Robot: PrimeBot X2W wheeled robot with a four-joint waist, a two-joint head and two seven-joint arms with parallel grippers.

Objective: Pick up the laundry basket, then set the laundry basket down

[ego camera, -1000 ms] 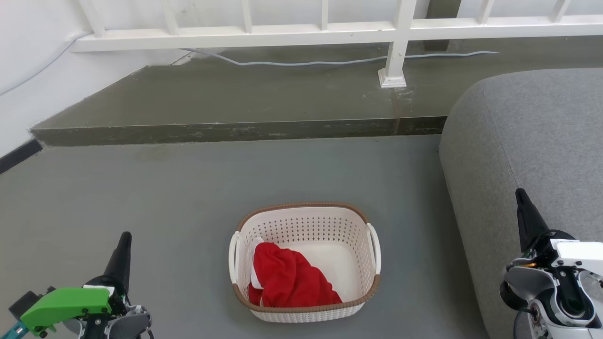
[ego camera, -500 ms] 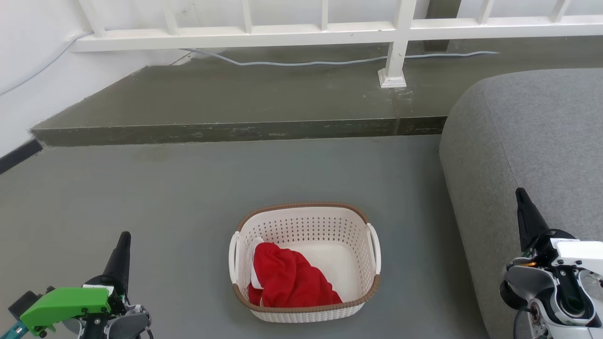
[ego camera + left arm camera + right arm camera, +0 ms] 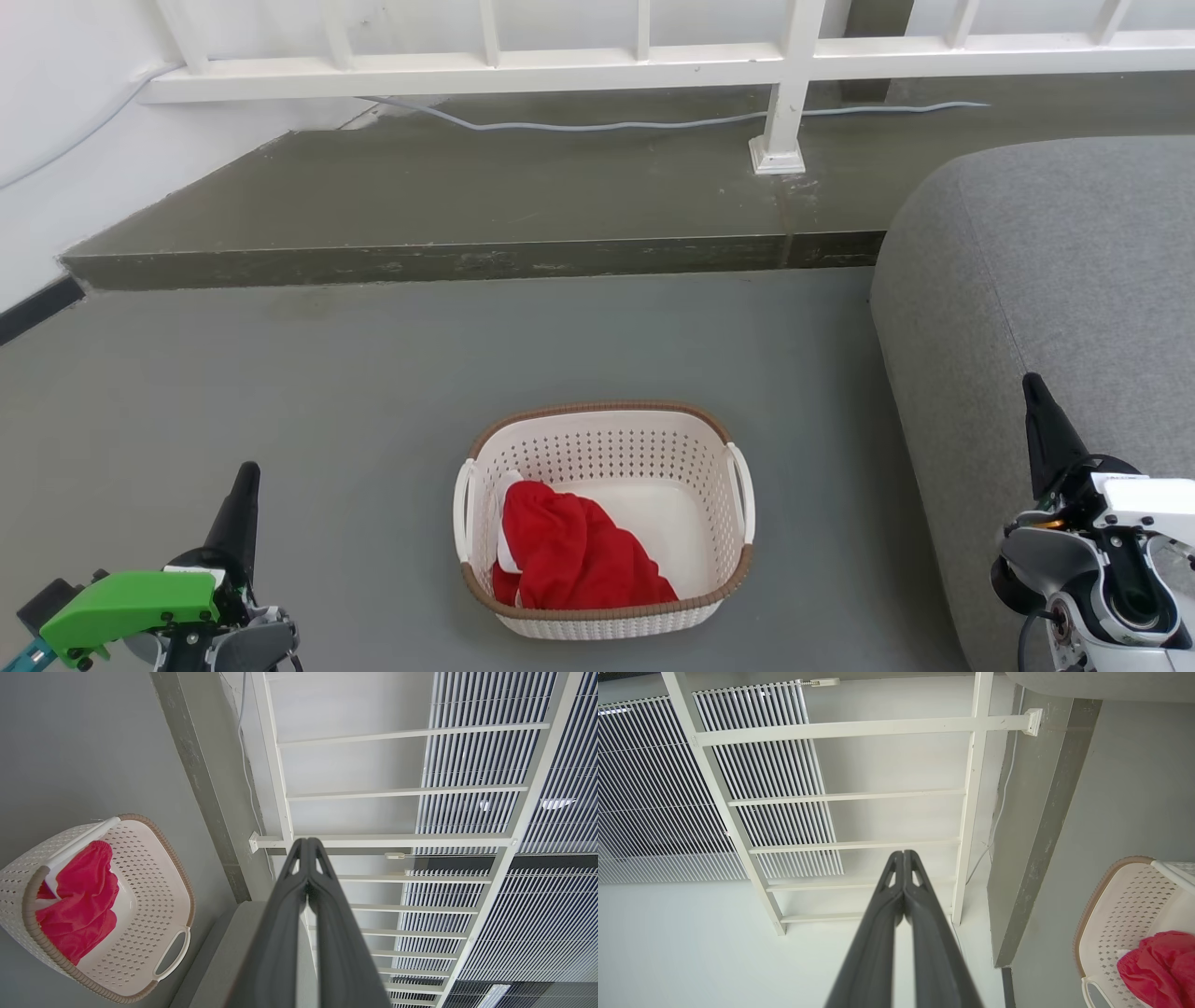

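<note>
- Cream-white plastic, the laundry basket (image 3: 607,450) is sitting on the grey floor (image 3: 280,392) at lower centre of the head view, with a red cloth (image 3: 574,551) lying inside.
- The left gripper (image 3: 247,474) at lower left and the right gripper (image 3: 1033,387) at lower right are hanging clenched on nothing, well apart from the basket.
- This is fitting either a basket awaiting lifting or one already set down.
- A grey sofa (image 3: 1055,280) is crowding the right side, and a raised step (image 3: 467,257) is running behind.
</note>
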